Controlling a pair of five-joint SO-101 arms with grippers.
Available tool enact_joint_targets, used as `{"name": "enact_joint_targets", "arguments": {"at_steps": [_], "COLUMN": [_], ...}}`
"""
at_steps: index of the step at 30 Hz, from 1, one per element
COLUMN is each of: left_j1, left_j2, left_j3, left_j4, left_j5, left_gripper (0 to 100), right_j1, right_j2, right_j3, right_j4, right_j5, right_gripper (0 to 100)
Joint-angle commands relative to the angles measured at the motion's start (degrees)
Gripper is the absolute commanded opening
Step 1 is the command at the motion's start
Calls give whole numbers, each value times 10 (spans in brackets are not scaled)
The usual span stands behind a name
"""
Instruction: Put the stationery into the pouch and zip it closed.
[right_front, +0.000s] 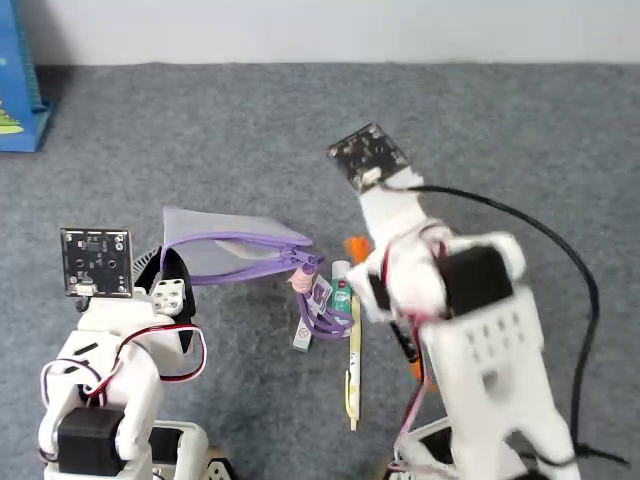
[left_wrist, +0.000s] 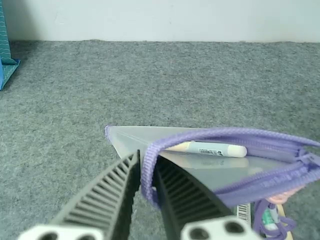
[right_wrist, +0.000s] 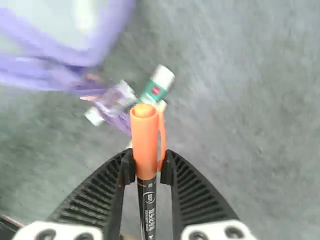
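The clear pouch (right_front: 215, 250) with a purple zipper (left_wrist: 225, 136) lies open on the grey mat, a white marker (left_wrist: 207, 149) inside it. My left gripper (left_wrist: 145, 164) is shut on the pouch's zipper edge at its left end, seen from above as the left gripper (right_front: 170, 270). My right gripper (right_wrist: 146, 157) is shut on an orange-capped pen (right_wrist: 145, 137), held just right of the pouch mouth above the mat; from above the pen's cap (right_front: 356, 246) pokes out. Beneath it lie a green-and-white tube (right_front: 342, 290) and a yellow pen (right_front: 353, 365).
A small tag and purple cord (right_front: 318, 305) trail from the zipper pull beside the loose items. A blue box (right_front: 15, 90) stands at the far left corner by the white wall. Open grey mat lies behind the pouch.
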Motion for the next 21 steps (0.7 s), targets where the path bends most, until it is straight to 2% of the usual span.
{"name": "enact_joint_targets", "arguments": {"at_steps": [1, 13, 21], "left_j1": [-1, -1, -1], "left_j2": [0, 0, 0], "left_j3": [-3, -3, -3], "left_j4": [-2, -2, -2], "left_j5": [4, 4, 4], "left_gripper": [11, 11, 11], "right_j1": [-51, -135, -138], "right_j2": [-66, -156, -163], "right_j3": [-7, -4, 15], "right_j4": [-27, -233, -410], "right_j5": [-42, -190, -201], "right_gripper": [9, 9, 9]}}
